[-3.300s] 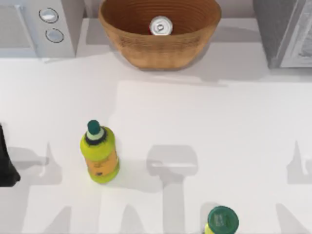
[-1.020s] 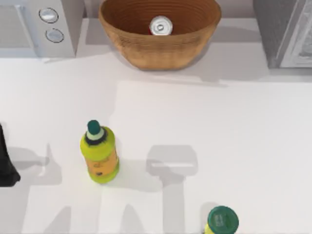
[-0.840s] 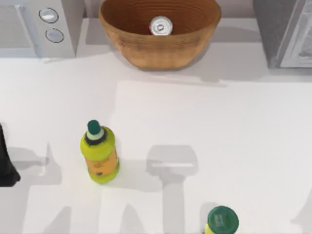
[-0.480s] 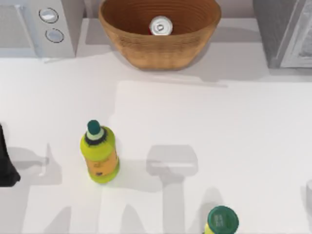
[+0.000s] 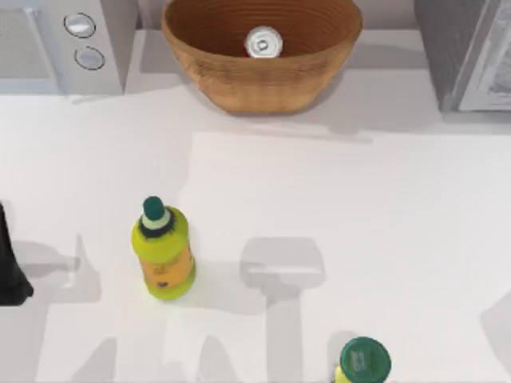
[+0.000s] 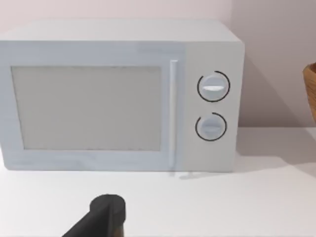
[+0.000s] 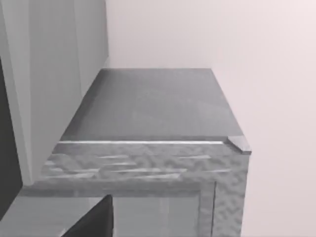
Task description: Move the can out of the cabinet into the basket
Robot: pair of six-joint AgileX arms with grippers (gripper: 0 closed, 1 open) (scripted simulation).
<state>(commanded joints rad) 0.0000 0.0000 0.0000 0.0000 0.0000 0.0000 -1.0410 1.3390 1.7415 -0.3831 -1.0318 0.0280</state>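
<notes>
The can (image 5: 263, 42), silver top with pull-tab up, stands upright inside the tan wicker basket (image 5: 231, 84) at the back middle of the table. The grey speckled cabinet (image 5: 447, 48) stands at the back right, its pale white-framed door (image 5: 493, 76) at the picture's edge. My left arm (image 5: 9, 263) rests dark at the table's far left, well away from the can. A dark part of my left gripper (image 6: 105, 217) shows in the left wrist view. The right wrist view looks along the cabinet's grey top (image 7: 148, 106), with a dark part of my right gripper (image 7: 94, 222) low in it.
A white microwave (image 5: 68, 44) with two round knobs stands at the back left. One yellow-green bottle (image 5: 162, 251) with a green cap stands left of centre, another (image 5: 363, 361) at the front edge. The basket's rim (image 6: 310, 89) shows beside the microwave (image 6: 118, 98).
The arm shadow at the table's right edge has slid toward the front right corner. The can, the basket, both bottles and the left arm have stayed put.
</notes>
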